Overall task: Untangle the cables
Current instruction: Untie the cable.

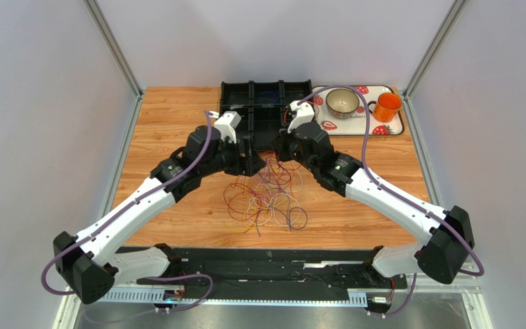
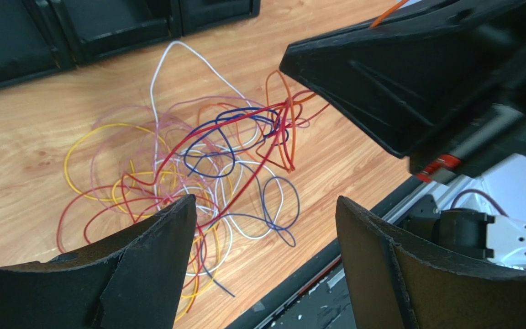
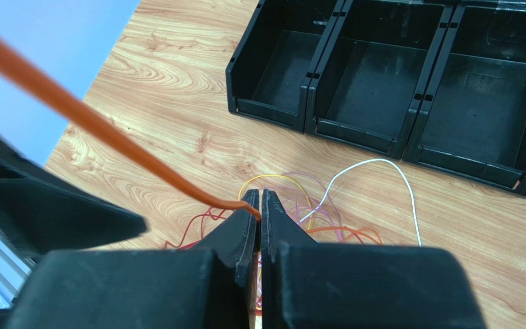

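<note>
The cables [image 1: 267,195] lie in one tangled heap of red, yellow, blue, white, pink and orange loops at the table's middle. In the left wrist view the heap [image 2: 204,164] lies just beyond my left gripper [image 2: 264,205]. That gripper is open and empty, its jaws wide apart above the near side of the heap. My right gripper [image 3: 259,200] is shut on an orange cable [image 3: 108,130], which rises loosely up and to the left from the fingertips. In the top view both grippers, left [image 1: 254,163] and right [image 1: 279,152], hover close together over the heap's far end.
A black compartment bin [image 1: 266,103] stands just behind the grippers, and its empty cells [image 3: 382,75] show in the right wrist view. A strawberry tray [image 1: 396,127] at the back right holds a bowl [image 1: 342,103] and an orange cup [image 1: 386,106]. A black rail [image 1: 272,264] runs along the front edge.
</note>
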Available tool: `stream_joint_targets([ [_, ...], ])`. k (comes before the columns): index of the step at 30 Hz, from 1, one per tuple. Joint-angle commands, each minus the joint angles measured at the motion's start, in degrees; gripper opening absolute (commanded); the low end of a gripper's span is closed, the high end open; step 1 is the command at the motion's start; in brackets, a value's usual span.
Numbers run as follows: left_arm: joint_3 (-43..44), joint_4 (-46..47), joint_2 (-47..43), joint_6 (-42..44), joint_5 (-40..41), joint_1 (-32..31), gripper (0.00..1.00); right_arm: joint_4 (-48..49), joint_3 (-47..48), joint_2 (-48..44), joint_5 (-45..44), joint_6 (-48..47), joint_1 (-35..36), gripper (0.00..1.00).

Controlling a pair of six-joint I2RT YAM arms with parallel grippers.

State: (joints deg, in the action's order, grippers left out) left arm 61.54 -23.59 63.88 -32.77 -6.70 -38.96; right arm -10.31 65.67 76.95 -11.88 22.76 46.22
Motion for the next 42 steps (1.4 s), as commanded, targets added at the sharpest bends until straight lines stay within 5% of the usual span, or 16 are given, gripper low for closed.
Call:
stream_joint_targets([
  [1, -0.37, 8.37, 2.12, 0.61, -0.50, -0.68, 0.82, -0.15, 2.27, -1.89, 0.01, 1.14, 0.19, 0.00],
  [6, -0.45, 11.46, 6.08, -0.09, -0.86, -1.91, 0.79, -0.42, 2.36, -2.68, 0.28, 1.58, 0.19, 0.00],
  [12, -0.10, 15.16, 9.86, -0.71, -2.62, -2.87, 0.62, -0.86, 2.45, -3.73, 0.54, 1.76, 0.19, 0.00],
  [15, 0.34, 15.07, 11.79, -0.97, -2.27, -3.14, 0.43, -1.21, 2.71, -4.43, 0.45, 1.76, 0.19, 0.00],
  [19, 0.07, 14.03, 13.29, -1.85, 0.52, -3.14, 0.00, -2.26, 3.24, -5.49, 0.54, 1.76, 0.10, 0.00],
  [25, -0.10, 5.59, 11.19, -2.03, 10.99, -2.44, 0.00, -6.21, 5.87, -8.91, -2.88, -0.96, -2.35, 0.00],
  [42, -6.79, -11.01, -12.63, -3.79, 15.65, 12.06, 0.05, -11.93, 4.47, -17.71, -3.24, 0.70, -26.52, 0.00],
])
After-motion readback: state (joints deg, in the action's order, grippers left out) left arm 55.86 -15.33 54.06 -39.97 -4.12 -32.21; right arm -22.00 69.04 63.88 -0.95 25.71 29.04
